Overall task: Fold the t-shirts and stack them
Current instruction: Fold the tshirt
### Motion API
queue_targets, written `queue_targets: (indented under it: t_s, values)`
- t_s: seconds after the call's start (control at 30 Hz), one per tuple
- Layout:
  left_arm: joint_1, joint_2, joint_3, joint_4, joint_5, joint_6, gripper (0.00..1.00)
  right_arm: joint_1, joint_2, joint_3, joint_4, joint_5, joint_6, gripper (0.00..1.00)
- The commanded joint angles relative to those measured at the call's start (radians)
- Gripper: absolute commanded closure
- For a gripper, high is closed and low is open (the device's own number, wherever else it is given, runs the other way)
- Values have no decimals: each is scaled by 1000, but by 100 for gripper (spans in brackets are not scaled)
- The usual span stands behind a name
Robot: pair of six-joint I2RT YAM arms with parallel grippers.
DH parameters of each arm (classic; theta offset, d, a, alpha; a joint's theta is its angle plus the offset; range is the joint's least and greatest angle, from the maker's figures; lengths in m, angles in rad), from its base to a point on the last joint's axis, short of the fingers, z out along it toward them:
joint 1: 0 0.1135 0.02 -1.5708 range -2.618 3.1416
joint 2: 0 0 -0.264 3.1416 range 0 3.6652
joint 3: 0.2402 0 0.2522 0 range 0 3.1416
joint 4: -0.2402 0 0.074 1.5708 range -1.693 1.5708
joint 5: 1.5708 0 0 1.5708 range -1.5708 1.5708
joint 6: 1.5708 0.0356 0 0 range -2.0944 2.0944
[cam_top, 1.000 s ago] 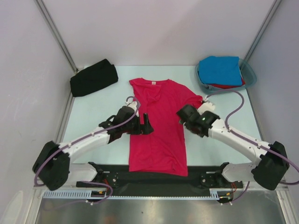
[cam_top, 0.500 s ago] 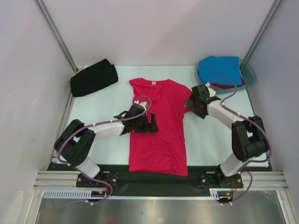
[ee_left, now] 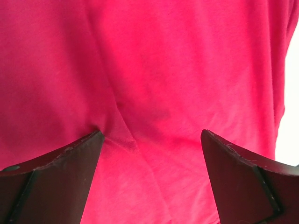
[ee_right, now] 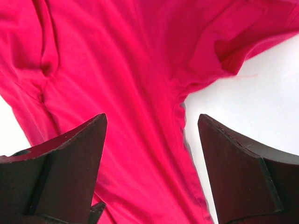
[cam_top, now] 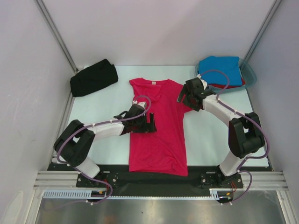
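- Closest to me, the crimson-pink t-shirt (cam_top: 161, 140) lies front-up down the middle of the table (cam_top: 93, 121), hem towards the arm bases and collar pointing away. It's basically flat, with only the left sleeve folded in so far.
- The left gripper (cam_top: 152, 123) sits low over the left side of that shirt's body. Its jaws are spread wide with nothing between them. The left wrist view shows a small pucker in the cloth by one finger, but I can't tell if the tips actually touch the fabric.
- A bit further out, the right gripper (cam_top: 183, 96) hangs over the armpit seam where the right sleeve meets the body. Its jaws are spread wide too and aren't pinching anything.
- The right sleeve sticks out onto bare table. The left sleeve is tucked in already.
- The white neck label (cam_top: 152, 83) shows at the collar.
- Far left corner: the black t-shirt (cam_top: 93, 78) is a compact bundle. I'm guessing that one counts as folded and is the start of the stack.
- Far right: the blue t-shirt (cam_top: 219, 70) sits on top of the red t-shirt (cam_top: 228, 86) inside the teal tub (cam_top: 251, 77), both untouched.
- My read: roughly one of four is done, the pink one is just starting, and two are waiting.
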Motion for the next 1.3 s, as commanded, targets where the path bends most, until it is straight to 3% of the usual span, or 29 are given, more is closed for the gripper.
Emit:
queue_targets:
  t_s: [0.0, 0.33, 0.67, 0.83, 1.0, 1.13, 1.27]
  values:
    - [17, 26, -129, -258, -127, 3, 3, 20, -44, 21, -46, 28, -28, 15]
    - [11, -53, -295, -250, -104, -14, 4, 32, -52, 29, -94, 63, -42, 15]
    - [-157, -450, -235, -433, -102, -87, 4, 46, -82, 30, -102, 58, -60, 15]
    - [-205, -529, -224, -485, -160, -124, 4, 113, -121, 1, -99, 9, -82, 20]
    - [-207, -605, -160, -555, -269, -126, 3, 225, -188, -91, -47, -143, -83, 19]
    - [-207, -684, -143, -580, -295, -139, 2, 307, -173, -111, -43, -121, -98, 19]
    - [-205, -672, -134, -528, -343, -118, 0, 308, -54, -34, -16, -54, -169, 19]
